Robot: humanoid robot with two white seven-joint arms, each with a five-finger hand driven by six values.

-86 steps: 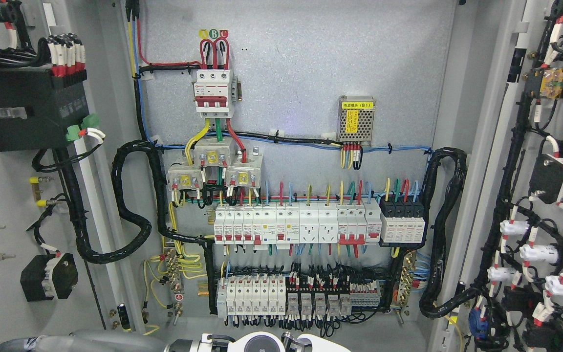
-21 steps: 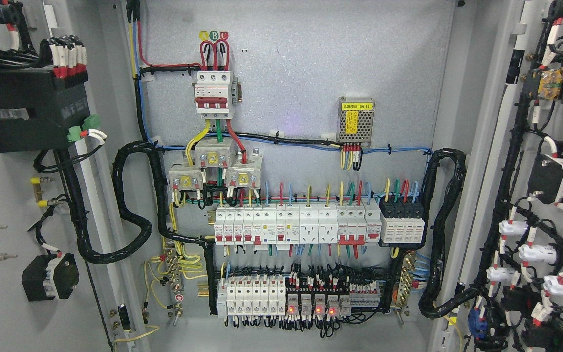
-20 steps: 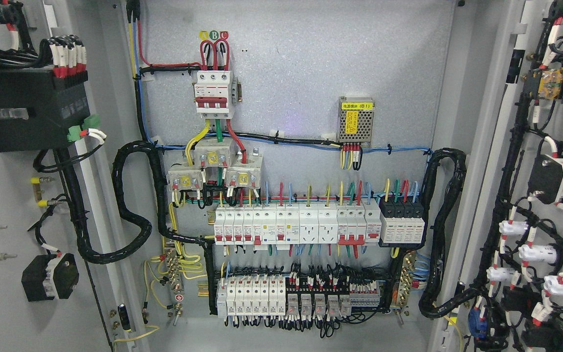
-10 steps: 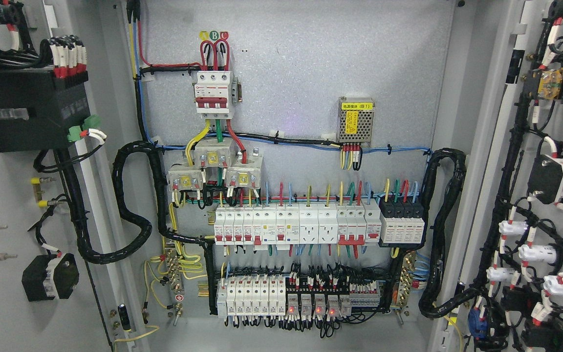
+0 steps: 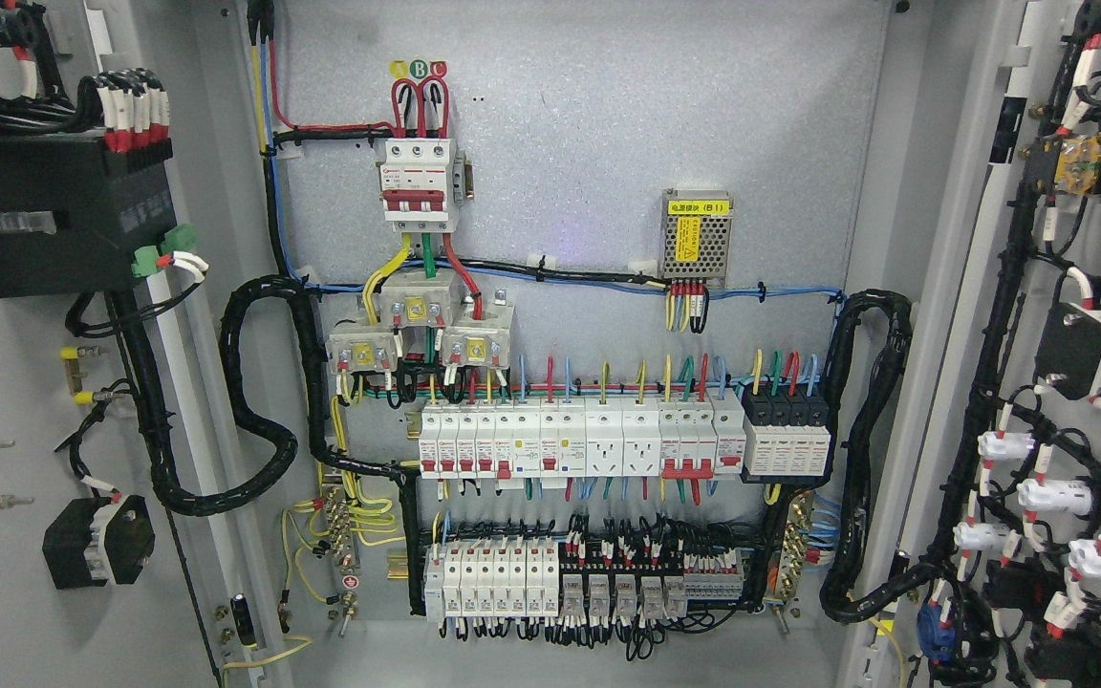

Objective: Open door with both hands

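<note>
1. I see both doors swung wide: the left door (image 5: 6, 382) fills the cabinet's left edge, the right door (image 5: 1067, 363) its right edge, and the back panel (image 5: 608, 143) is fully exposed.
2. The white arm parts seen at the bottom edge seconds ago are gone; neither hand shows now, so I cannot tell their state.
3. Only the relay lamps in the bottom row (image 5: 608, 597) blink; now dark.
4. I judge the opening done.

"B" on green round tag (image 5: 419, 68)
</note>
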